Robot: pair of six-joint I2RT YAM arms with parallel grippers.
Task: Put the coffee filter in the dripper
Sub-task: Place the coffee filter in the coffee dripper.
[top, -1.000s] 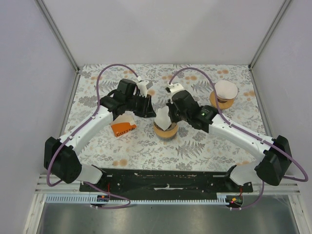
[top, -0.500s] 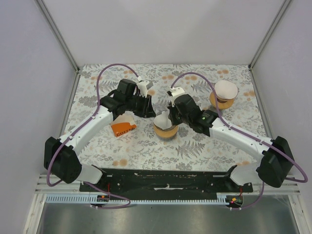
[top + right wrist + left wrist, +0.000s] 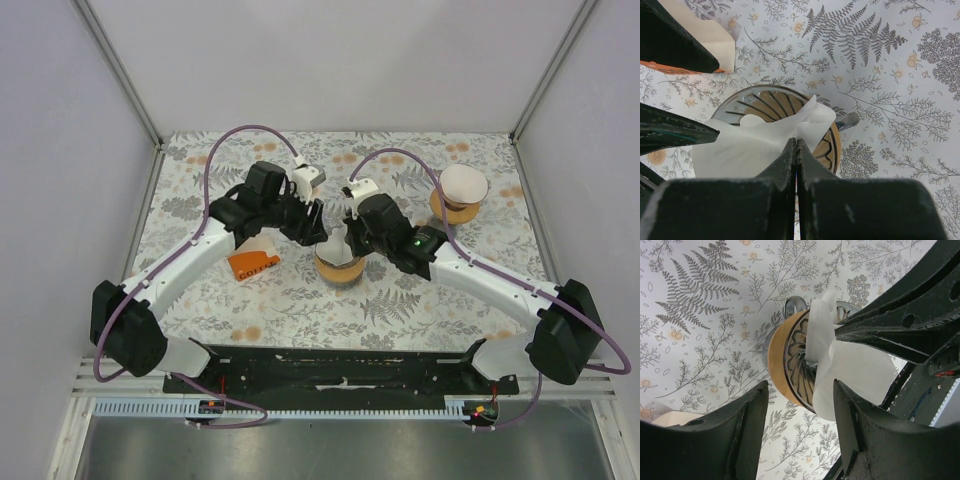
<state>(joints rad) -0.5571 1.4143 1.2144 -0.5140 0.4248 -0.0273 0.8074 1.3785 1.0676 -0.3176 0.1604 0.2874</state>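
Note:
The dripper (image 3: 340, 270) is an orange ring with a dark ribbed inside (image 3: 799, 360), standing mid-table. The white coffee filter (image 3: 335, 243) sits crumpled and half-folded over it, its lower part reaching into the ribbed bowl (image 3: 765, 102). My right gripper (image 3: 796, 141) is shut on the filter's (image 3: 750, 145) near edge, above the dripper's rim. My left gripper (image 3: 800, 390) is open just left of the dripper; one of its fingers (image 3: 852, 415) is right beside the filter (image 3: 855, 370) and nothing is held between them. From above, the left gripper (image 3: 318, 228) and right gripper (image 3: 347, 240) face each other over the dripper.
An orange-and-white paper packet (image 3: 253, 260) lies left of the dripper, under the left arm. At the back right stands another round stand with a white top (image 3: 464, 188). The right arm's dark links fill the right side of the left wrist view.
My left gripper has moved right, up to the dripper, and its jaws have opened wider. The right gripper, still pinching the filter, shifted slightly right and toward the front.

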